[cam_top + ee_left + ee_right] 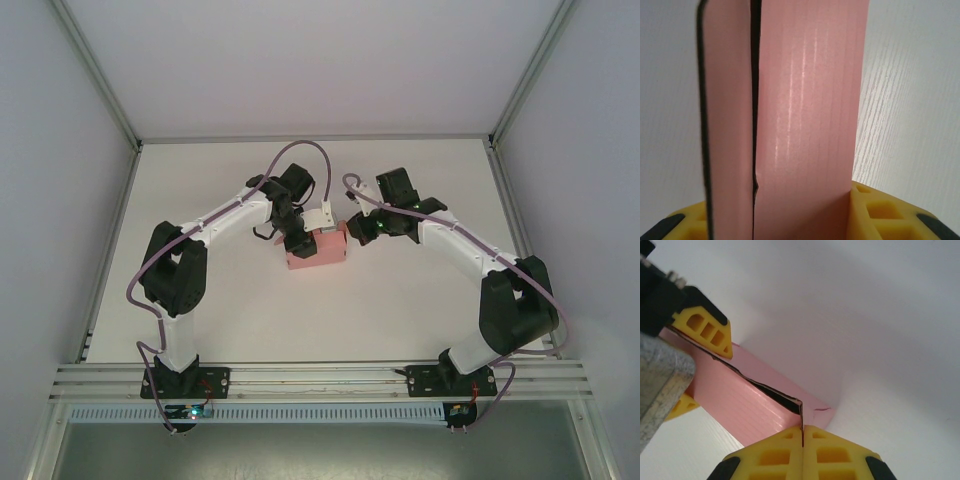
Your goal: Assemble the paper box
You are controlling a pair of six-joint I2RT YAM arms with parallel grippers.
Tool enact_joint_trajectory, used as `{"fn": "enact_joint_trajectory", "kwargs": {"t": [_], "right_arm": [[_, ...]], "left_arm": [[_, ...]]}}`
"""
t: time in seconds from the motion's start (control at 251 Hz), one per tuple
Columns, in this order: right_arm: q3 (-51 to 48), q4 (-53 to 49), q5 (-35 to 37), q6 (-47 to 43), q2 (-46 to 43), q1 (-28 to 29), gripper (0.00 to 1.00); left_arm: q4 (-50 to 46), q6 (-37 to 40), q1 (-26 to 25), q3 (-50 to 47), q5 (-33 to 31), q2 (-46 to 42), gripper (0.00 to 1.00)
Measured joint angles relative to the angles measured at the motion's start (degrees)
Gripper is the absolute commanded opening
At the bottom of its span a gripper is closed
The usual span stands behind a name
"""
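– Box [318, 250] first: where is it?
– Middle of the table [220, 320], a little nearer the far edge than the near one, between the two arms. It looks folded into a block, not a flat sheet.
– What has the left gripper [298, 238] got?
– The box itself. Its fingers [704, 326] are spread to the box's width, one on each broad face, closed against the card. I judge that's an anchor, keeping the thin walls from sliding or splaying while the other arm works.
– And the right gripper [351, 228]?
– Almost fully closed. In its wrist view the pads [835, 455] meet on a thin card edge, a flap [801, 412] at the box's end corner, with nothing else between them.
– Why pinch there?
– Probably to steer that flap into place. A pinch on the edge gives control of the fold without crushing the body.
– Is the box closed up?
– Not by my reading. The left wrist view shows a dark gap [755, 100] running between two pink panels, and the right wrist view shows a similar opening along the top edge.
– Risk?
– Thin card. Pull too hard and it may crease or tear at the corner, or slip out of the left grip.
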Motion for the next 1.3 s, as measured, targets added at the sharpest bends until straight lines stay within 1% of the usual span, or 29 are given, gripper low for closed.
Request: {"fn": "enact_joint_trajectory", "kwargs": {"t": [0.188, 0.371, 0.651, 0.782, 0.854, 1.018, 1.173, 1.301], "right_arm": [[2.7, -1.4, -1.0, 11.6, 0.3, 0.1, 0.0], [3.8, -0.5, -3.7, 22.9, 3.0, 0.1, 0.0], [3.8, 2.1, -6.3, 31.7, 5.0, 0.1, 0.0], [3.5, 3.5, -6.7, 32.1, 5.7, 0.1, 0.0], [2.8, 4.7, -6.8, 30.7, 5.7, 0.1, 0.0], [0.1, 7.4, -5.8, 23.7, 4.2, 0.2, 0.0], [-3.9, 11.1, -2.1, 16.7, 1.5, 1.7, 0.0], [-6.4, 14.1, 0.2, 14.3, 0.0, 2.5, 0.0]], "left_arm": [[-0.1, -0.2, 0.0, 0.8, 0.0, 0.1, 0.39], [-0.6, -1.0, 0.0, 0.8, -1.2, 0.2, 0.39], [-1.8, -2.2, 0.0, 1.0, -2.8, 0.3, 0.39], [-1.9, -2.7, 0.1, 1.0, -3.2, 0.3, 0.39], [-1.9, -2.9, 0.1, 1.1, -3.3, 0.4, 0.39], [-1.9, -3.1, 0.1, 1.2, -3.5, 0.4, 0.39], [-1.9, -2.9, 0.1, 1.2, -3.5, 0.5, 0.39], [-2.6, -2.8, 0.1, 1.9, -3.6, 0.9, 0.39]]}}
